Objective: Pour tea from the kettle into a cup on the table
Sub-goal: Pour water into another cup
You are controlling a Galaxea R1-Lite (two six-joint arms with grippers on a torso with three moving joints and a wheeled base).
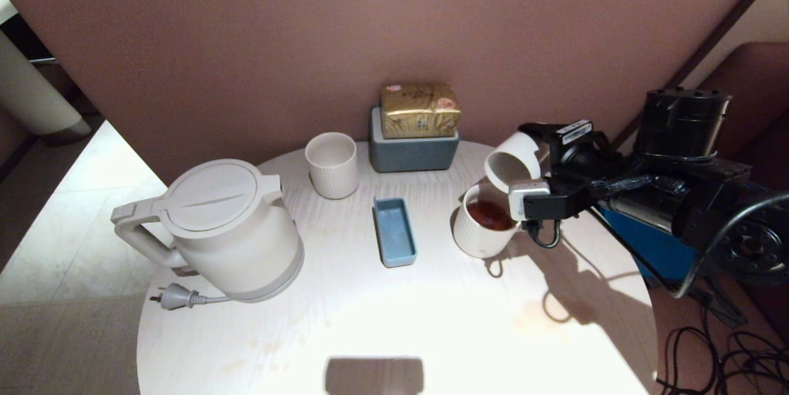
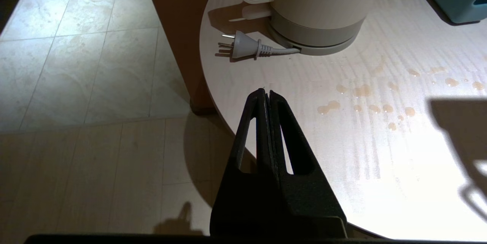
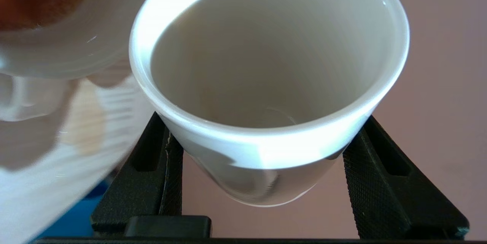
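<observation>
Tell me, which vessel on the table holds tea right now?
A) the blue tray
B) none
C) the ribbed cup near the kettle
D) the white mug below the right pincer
D: reddish-brown tea shows in the white mug, under the tilted, empty cup held by the right pincer.

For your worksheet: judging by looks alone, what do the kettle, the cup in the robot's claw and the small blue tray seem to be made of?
Kettle: probably matt off-white plastic, seamless moulded body, grey base band.
Cup: likely glazed ceramic, thick rim with bright highlights.
Blue tray: matt, possibly plastic or silicone; the look leaves it open.
</observation>
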